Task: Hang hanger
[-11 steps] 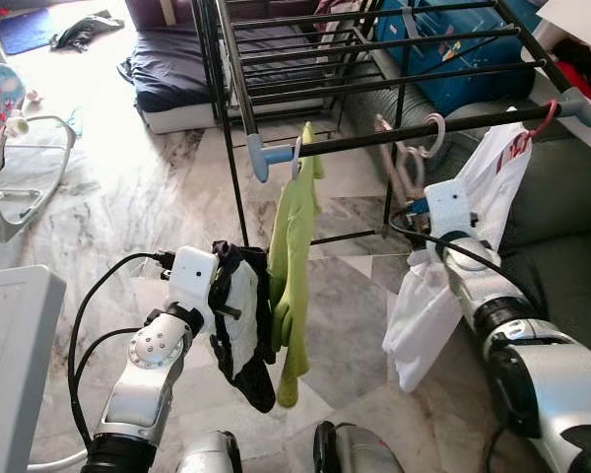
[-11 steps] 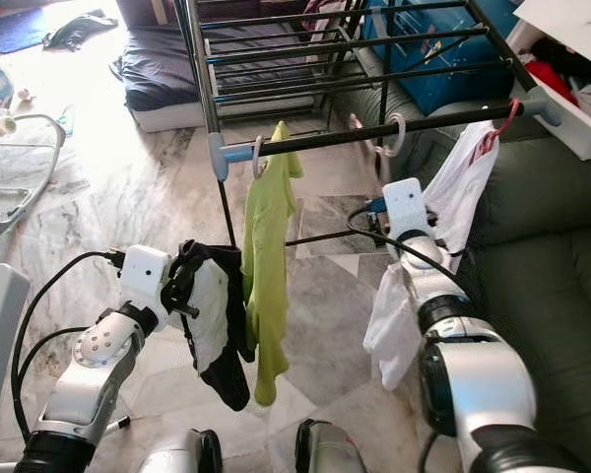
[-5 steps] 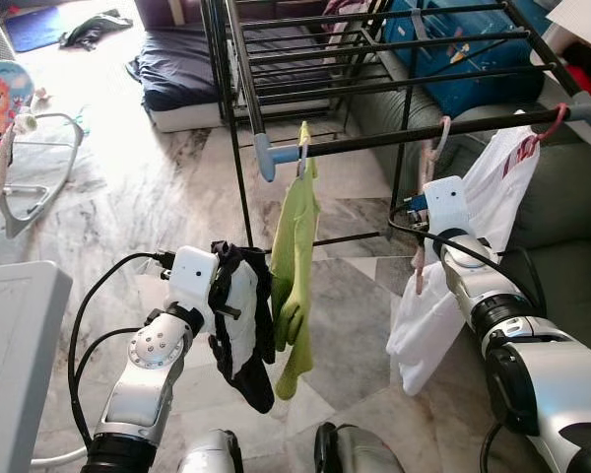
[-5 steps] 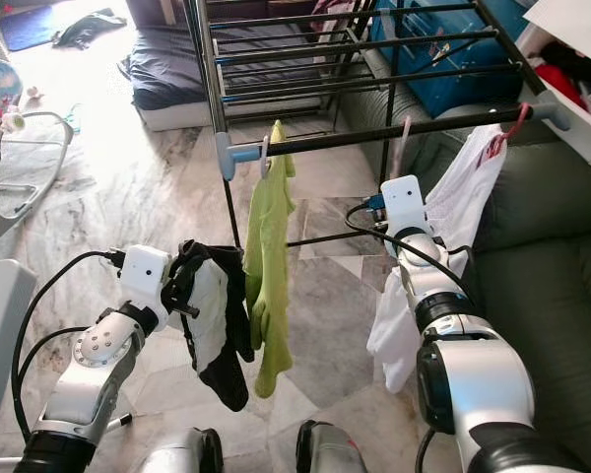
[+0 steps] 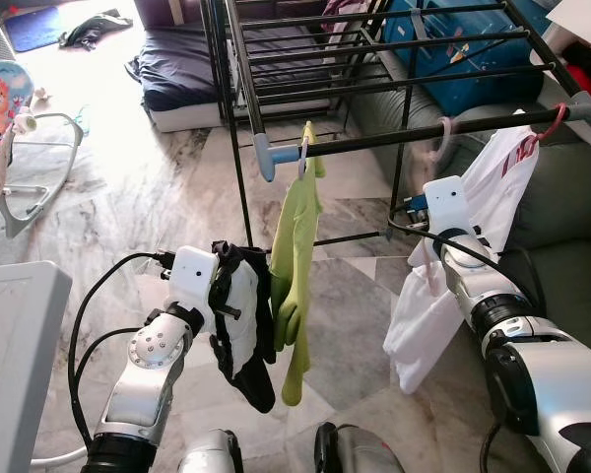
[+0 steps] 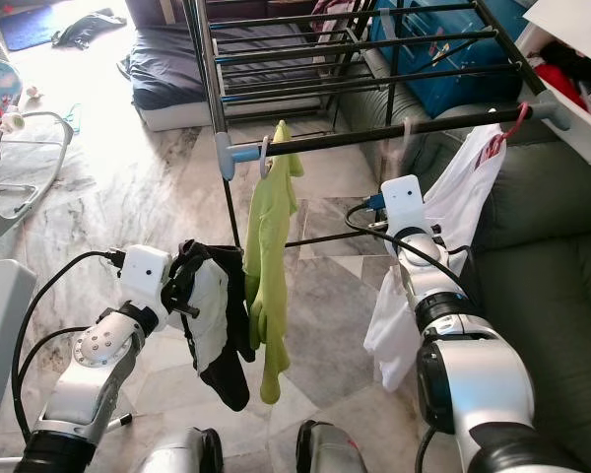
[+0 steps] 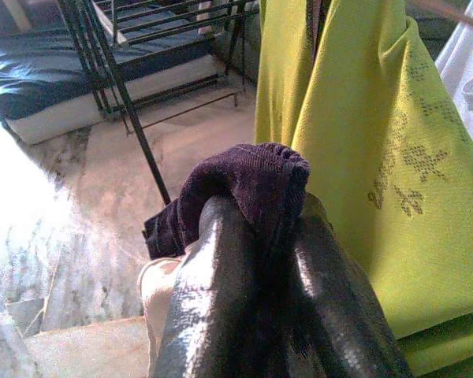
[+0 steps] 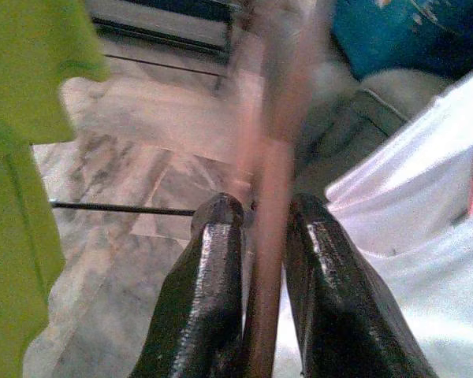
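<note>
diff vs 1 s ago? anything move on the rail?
The pink hanger in the right gripper shifted a little along the black rail toward the white garment; it blurs, so it is moving. Grip unchanged. The left gripper holds the dark garment as before; the green shirt hangs unchanged.

A black drying rack (image 5: 374,69) stands ahead, its front rail (image 5: 414,133) running crosswise at upper height. On that rail a green shirt (image 5: 294,266) hangs near the robot's left end and a white shirt (image 5: 453,266) hangs at the right end; the bare stretch of rail between them is open, apart from a pink hanger (image 5: 435,148) hooked partway along. A dark sofa (image 5: 561,236) closes off the right side. A grey table (image 5: 15,345) blocks the near left. Marble floor (image 5: 128,197) lies open toward the left and beneath the rack.
</note>
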You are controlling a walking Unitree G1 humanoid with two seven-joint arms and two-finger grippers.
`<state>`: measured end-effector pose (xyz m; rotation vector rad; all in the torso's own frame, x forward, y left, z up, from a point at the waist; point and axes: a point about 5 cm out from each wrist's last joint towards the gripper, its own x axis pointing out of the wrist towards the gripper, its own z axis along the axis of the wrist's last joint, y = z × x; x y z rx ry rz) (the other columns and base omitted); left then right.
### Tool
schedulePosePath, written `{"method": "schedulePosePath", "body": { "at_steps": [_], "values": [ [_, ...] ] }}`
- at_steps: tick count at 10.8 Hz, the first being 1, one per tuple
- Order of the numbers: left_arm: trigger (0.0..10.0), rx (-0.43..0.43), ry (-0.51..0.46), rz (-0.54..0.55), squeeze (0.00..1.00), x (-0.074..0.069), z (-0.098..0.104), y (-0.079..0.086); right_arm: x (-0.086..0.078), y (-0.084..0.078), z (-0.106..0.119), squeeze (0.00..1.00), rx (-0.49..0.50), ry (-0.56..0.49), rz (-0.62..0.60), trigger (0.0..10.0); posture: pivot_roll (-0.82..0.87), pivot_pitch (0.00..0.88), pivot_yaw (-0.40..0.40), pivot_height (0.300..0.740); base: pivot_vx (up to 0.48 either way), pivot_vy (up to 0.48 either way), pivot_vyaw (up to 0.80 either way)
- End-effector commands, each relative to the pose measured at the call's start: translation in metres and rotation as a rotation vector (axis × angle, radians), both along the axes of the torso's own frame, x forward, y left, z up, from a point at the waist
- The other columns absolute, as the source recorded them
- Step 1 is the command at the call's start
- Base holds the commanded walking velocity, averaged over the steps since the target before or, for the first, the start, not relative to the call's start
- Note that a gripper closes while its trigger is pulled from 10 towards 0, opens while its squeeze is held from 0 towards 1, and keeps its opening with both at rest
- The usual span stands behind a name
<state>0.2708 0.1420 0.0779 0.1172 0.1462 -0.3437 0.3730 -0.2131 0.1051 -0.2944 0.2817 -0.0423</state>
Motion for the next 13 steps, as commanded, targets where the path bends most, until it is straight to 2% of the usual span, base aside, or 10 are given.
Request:
{"method": "schedulePosePath", "body": {
  "at_steps": [1,3,4,7,8,9,10,11,13],
  "values": [
    [10.0,0.006,-0.013,-0.013,0.0,0.002,0.004,-0.003,-0.004,-0.011,-0.005,0.0,0.022,0.025,-0.073,0.0,0.01,0.124,-0.012,0.74,0.0,0.0,0.0],
    [10.0,0.012,-0.013,-0.011,0.0,0.003,0.004,-0.004,-0.003,-0.008,-0.004,0.0,0.042,0.014,-0.05,0.0,0.01,0.12,-0.013,0.74,0.0,0.0,0.0],
    [10.0,0.013,-0.014,-0.011,0.0,0.003,0.004,-0.004,-0.004,-0.006,-0.005,0.0,0.037,0.011,-0.033,0.3,0.01,0.119,-0.014,0.74,0.0,0.0,0.0],
    [10.0,0.015,-0.015,-0.009,0.0,0.004,0.004,-0.005,-0.006,-0.001,-0.009,0.0,0.06,-0.006,0.015,0.0,0.0,0.115,-0.015,0.74,0.0,0.0,0.0],
    [10.0,0.014,-0.014,-0.008,0.0,0.004,0.004,-0.005,-0.007,0.003,-0.009,0.0,0.074,-0.023,0.054,1.8,0.0,0.115,-0.015,0.74,0.0,0.0,0.0],
    [10.0,0.015,-0.012,-0.008,0.0,0.004,0.003,-0.005,-0.009,0.004,-0.012,0.0,0.077,-0.014,0.064,4.7,0.0,0.116,-0.015,0.74,0.0,0.0,0.0],
    [10.0,0.015,-0.011,-0.01,0.0,0.004,0.003,-0.005,-0.011,0.006,-0.016,0.63,0.08,-0.01,0.074,10.0,0.0,0.116,-0.015,0.74,0.0,0.0,0.0],
    [10.0,0.016,-0.01,-0.01,0.0,0.004,0.003,-0.006,-0.014,0.007,-0.02,1.0,0.082,-0.005,0.083,10.0,0.0,0.117,-0.015,0.74,0.0,0.0,0.0],
    [10.0,0.017,-0.008,-0.009,0.0,0.004,0.002,-0.005,-0.015,0.007,-0.022,1.0,0.084,0.001,0.083,10.0,0.0,0.118,-0.014,0.74,0.0,0.0,0.0]
  ]
}}
